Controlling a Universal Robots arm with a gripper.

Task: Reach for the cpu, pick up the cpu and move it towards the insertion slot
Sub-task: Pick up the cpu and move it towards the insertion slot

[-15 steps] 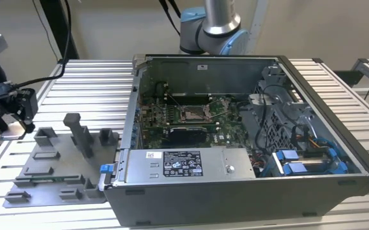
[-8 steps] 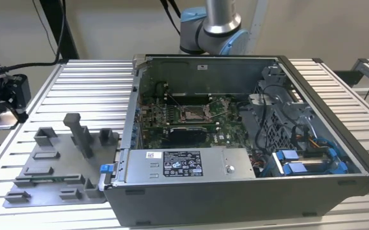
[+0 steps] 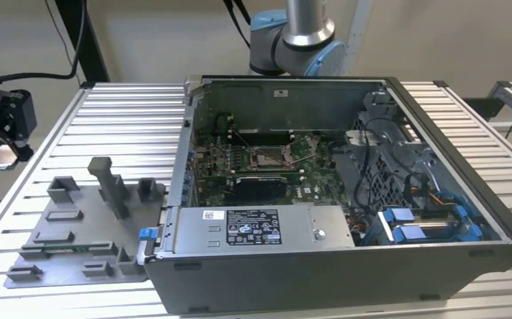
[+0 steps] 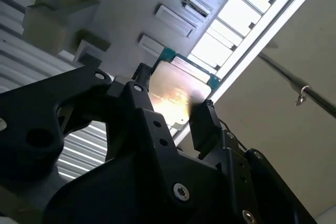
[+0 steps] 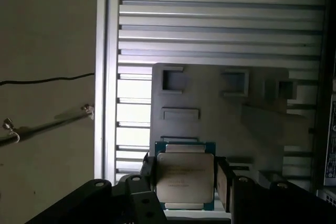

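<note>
The cpu (image 5: 185, 167) is a flat square chip with a pale metal top and a green rim. It sits between the black fingers of my gripper (image 5: 185, 178), which is shut on two opposite edges. In the second wrist view the cpu (image 4: 177, 88) glints with reflected light inside the same gripper (image 4: 172, 102). It hangs in the air off to the side of the grey fixture plate (image 5: 220, 108). The insertion slot (image 3: 269, 157) is a silver-framed socket with a dark centre on the green motherboard inside the open computer case (image 3: 433, 199).
The grey fixture plate (image 3: 78, 226) with upright blocks lies on the slatted metal table (image 3: 123, 126), to the exterior view's left of the case. A power supply box (image 3: 256, 229) and blue-clipped cables (image 3: 415, 222) fill the case's near side. The arm's base (image 3: 296, 40) stands behind the case.
</note>
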